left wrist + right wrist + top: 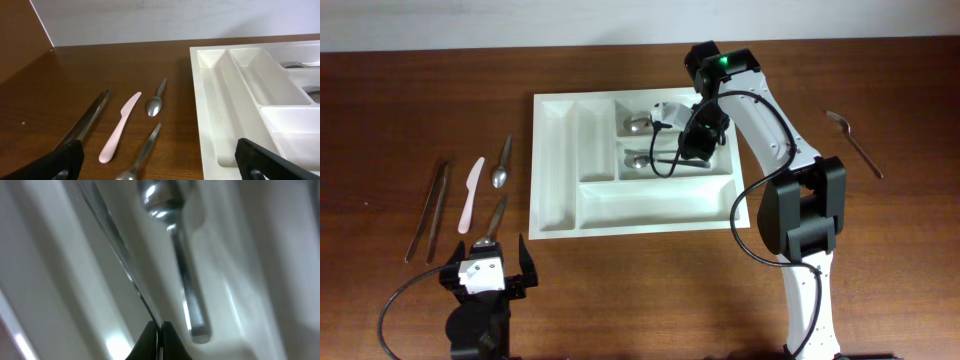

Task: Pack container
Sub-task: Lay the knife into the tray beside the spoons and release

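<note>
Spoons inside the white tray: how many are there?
2: one spoon in the top long compartment, one in the middle one. The robot arm may hide more.

A dark reddish-brown wooden table (620,300) fills almost the whole overhead view, its grain running from 9 o'clock to 3 o'clock. Along the far edge at 12 o'clock lies a pale, off-white strip (470,20). From the left wrist camera a plain, light grey wall (175,20) rises behind the table's far edge. The light is soft and even and leaves a dull sheen on the wood. A tiny pale speck (365,205) marks the tabletop toward 9 o'clock.
</note>
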